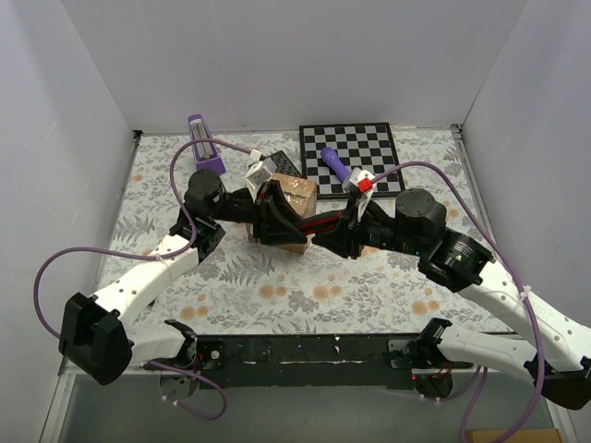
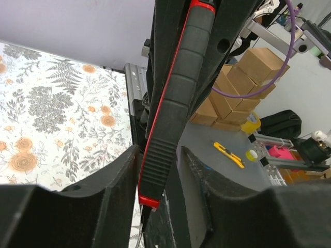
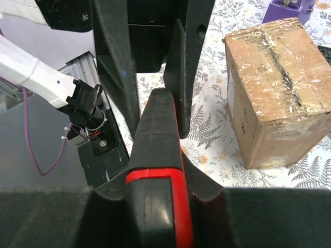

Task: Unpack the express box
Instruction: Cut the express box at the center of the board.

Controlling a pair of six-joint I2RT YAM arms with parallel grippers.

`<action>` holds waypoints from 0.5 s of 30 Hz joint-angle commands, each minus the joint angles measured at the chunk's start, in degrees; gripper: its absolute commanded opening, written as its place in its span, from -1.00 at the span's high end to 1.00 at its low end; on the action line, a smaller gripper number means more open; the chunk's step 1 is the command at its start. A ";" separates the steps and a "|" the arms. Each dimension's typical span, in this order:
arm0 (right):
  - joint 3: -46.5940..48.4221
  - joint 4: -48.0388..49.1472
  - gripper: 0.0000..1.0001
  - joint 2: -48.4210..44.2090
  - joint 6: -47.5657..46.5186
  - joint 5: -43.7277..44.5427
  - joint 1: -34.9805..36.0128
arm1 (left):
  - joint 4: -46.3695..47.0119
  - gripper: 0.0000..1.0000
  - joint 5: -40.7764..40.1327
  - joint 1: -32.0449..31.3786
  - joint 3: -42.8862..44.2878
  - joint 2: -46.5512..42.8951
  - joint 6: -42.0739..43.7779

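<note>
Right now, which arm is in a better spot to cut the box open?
Probably left. The left gripper sits right beside the express box with the knife between its fingers. The right gripper holds the knife's other end, farther from the box.

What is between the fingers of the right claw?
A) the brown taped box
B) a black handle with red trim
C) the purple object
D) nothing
B: the right claw grips the black handle with red trim, while the express box stands beside it, untouched by this claw.
</note>
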 commanded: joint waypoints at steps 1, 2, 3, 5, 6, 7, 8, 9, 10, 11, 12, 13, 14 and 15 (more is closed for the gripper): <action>3.15 2.14 0.97 -1.44 0.35 0.37 -0.20 | -2.34 0.40 0.88 -0.26 0.99 -0.50 1.77; 3.24 1.97 0.97 -1.36 0.27 0.37 -0.20 | -2.60 0.63 0.53 -0.26 0.99 -0.59 2.03; 3.33 1.70 0.97 -1.27 0.18 0.28 -0.20 | -2.78 0.77 0.18 -0.18 0.99 -0.59 2.12; 3.68 0.74 0.97 -1.18 -0.26 0.19 -0.20 | -2.87 1.00 -0.78 -0.26 1.17 -0.85 2.56; 3.94 0.12 0.97 -1.01 -0.35 0.80 -0.20 | -3.13 1.00 -1.75 -0.26 1.08 -1.20 2.91; 4.38 -2.06 0.55 -0.74 -0.87 1.33 -0.20 | -3.31 1.00 -2.19 -0.26 1.17 -1.29 3.17; 4.99 -3.38 0.23 -0.65 -1.22 2.55 -0.20 | -3.57 1.00 -2.54 -0.26 1.25 -1.47 3.44; 6.22 -4.88 -0.03 -0.39 -1.58 3.17 -0.29 | -4.96 1.00 -3.51 -0.26 1.43 -1.64 4.48; 7.01 -7.76 -0.40 -0.30 -2.45 3.88 -0.20 | -6.46 1.00 -3.95 -0.26 1.87 -1.73 5.80; 7.72 -9.27 -0.85 -0.30 -3.24 4.49 -0.20 | -10.82 1.00 -4.30 -0.18 3.09 -1.65 7.20; 9.38 -10.85 -0.89 -0.21 -3.95 4.85 -0.20 | -13.39 1.00 -5.09 -0.09 3.88 -1.47 10.70; 10.18 -14.00 -0.89 -0.21 -5.43 5.11 -0.20 | -15.68 1.00 -5.45 -0.09 4.59 -0.77 12.13; 11.05 -15.42 -0.89 -0.13 -6.14 5.55 -0.20 | -18.92 1.00 -5.36 0.17 5.29 -0.42 13.18; 12.54 -16.74 -0.89 0.05 -6.67 5.73 -0.20 | -19.39 1.00 -5.19 0.52 5.91 -0.15 13.89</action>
